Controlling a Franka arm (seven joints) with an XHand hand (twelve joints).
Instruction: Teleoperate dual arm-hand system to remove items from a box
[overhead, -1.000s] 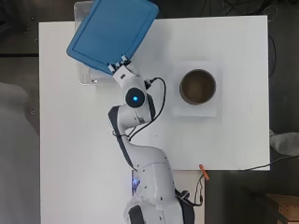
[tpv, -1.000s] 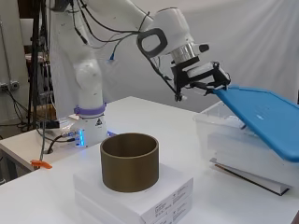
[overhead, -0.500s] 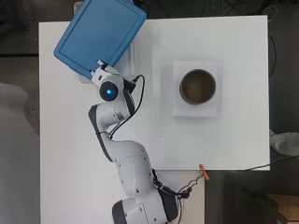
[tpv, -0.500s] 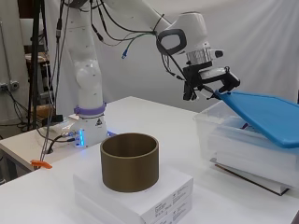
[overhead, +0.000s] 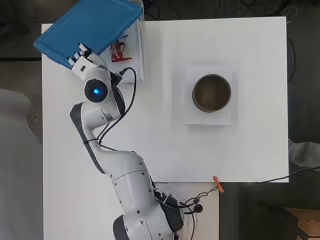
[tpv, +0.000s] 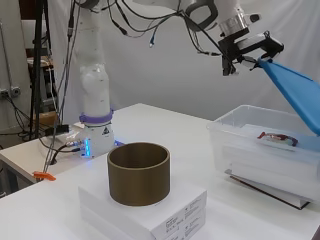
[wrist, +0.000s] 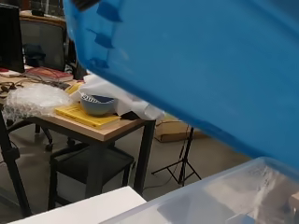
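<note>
The hand (tpv: 248, 46) is curled round one edge of the blue lid (overhead: 86, 29), pinching it, w/ the lid tilted up in the air above the clear plastic box (tpv: 265, 150) at the far left corner of the white surface (overhead: 165, 145). The box is uncovered on one side and there's a red and white packet (tpv: 278, 138) lying inside it. Well apart from that, a brown ring-shaped container (tpv: 138, 172) sits on a flat white carton (tpv: 145, 210). In the wrist view the lid fills most of the pic.
</note>
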